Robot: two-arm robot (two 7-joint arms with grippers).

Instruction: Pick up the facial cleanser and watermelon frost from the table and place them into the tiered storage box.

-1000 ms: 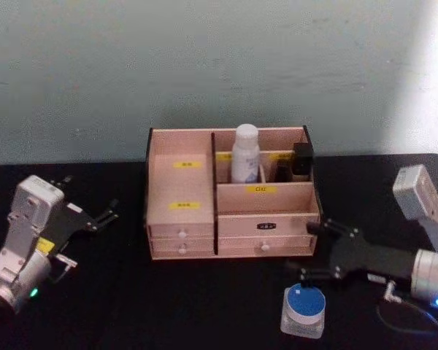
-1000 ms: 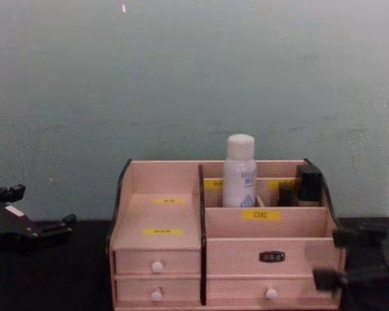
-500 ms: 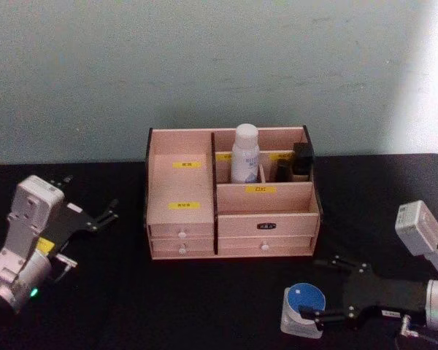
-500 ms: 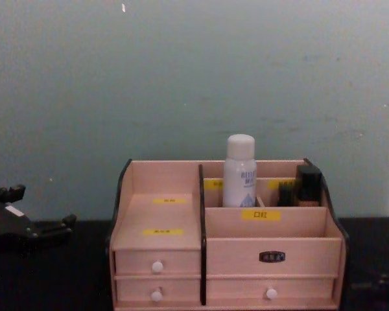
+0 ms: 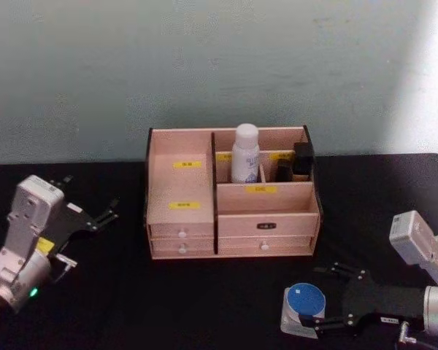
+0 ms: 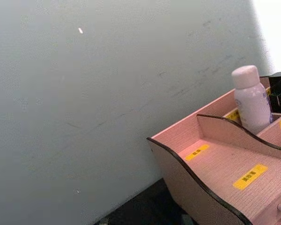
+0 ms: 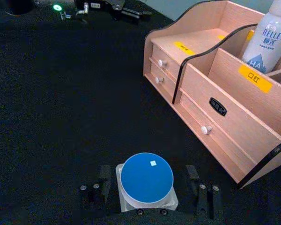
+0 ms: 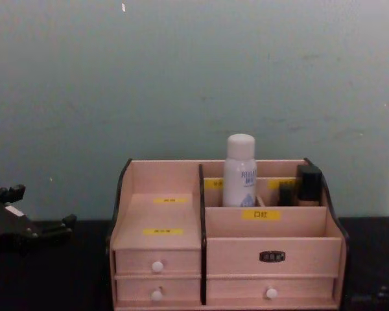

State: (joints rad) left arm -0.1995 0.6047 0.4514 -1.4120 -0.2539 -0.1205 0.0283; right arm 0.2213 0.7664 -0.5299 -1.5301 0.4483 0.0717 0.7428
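Observation:
The tiered storage box (image 5: 181, 191) stands mid-table against the wall, and a white bottle (image 5: 245, 153), which I take for the facial cleanser, stands upright in its back compartment (image 8: 240, 172). A small clear jar with a round blue lid (image 5: 304, 306), probably the watermelon frost, sits on the black table in front of the box's right end. My right gripper (image 5: 314, 297) is open, level with the jar, with one finger (image 7: 103, 180) on each side of it (image 7: 146, 178), not pressing on it. Far left, my left gripper (image 5: 87, 198) rests open with nothing in it.
Dark small containers (image 5: 301, 159) fill the box's back right compartment beside the bottle. The left stepped shelves (image 6: 225, 164) and the front middle compartment (image 8: 266, 223) hold nothing. Black tabletop (image 5: 204, 299) lies bare in front of the box's left half.
My right gripper has drawn back from the box's front right corner, dropped toward the table's front, and come to straddle the blue-lidded jar. The left arm has stayed put.

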